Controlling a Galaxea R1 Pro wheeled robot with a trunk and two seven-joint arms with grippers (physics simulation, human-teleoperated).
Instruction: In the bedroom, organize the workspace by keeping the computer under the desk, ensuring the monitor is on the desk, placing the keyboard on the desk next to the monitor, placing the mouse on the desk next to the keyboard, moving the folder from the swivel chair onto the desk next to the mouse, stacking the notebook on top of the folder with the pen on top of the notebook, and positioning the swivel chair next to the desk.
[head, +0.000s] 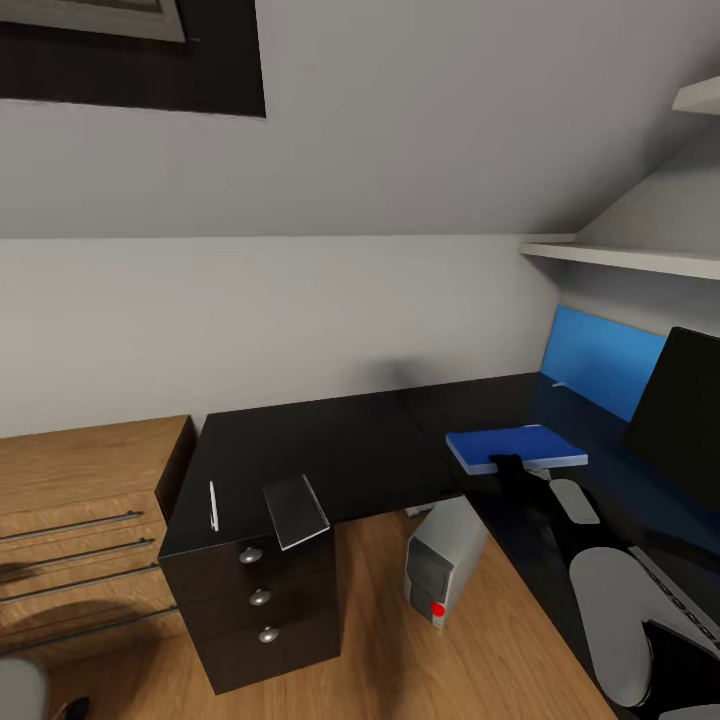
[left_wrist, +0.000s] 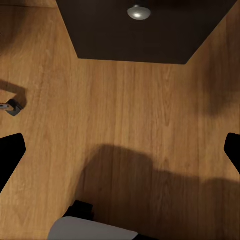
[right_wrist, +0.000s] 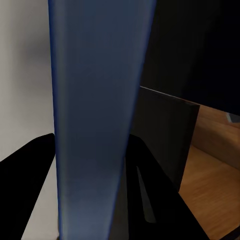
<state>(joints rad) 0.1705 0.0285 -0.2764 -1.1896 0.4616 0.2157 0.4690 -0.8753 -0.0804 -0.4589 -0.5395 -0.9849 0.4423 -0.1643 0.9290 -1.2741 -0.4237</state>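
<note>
While the folder (head: 515, 447) is held flat above the glossy black desk (head: 330, 450) before the monitor (head: 680, 420), the right gripper (head: 508, 466) grips its near edge, fingers closed on it. Notebook (head: 296, 511) and pen (head: 213, 505) sit at the desk's left front edge; the computer (head: 440, 562) stands beneath. Left gripper (left_wrist: 120, 150) hangs spread wide over bare wood floor (left_wrist: 125, 115).

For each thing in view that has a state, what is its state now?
folder: flat above the desk, held at its near edge by the right gripper.
notebook: on the desk corner, overhanging the edge.
pen: lying flat on the desk.
computer: upright on the floor, partly under the desk.
drawers: shut.
left gripper: open, above the floor.
</note>
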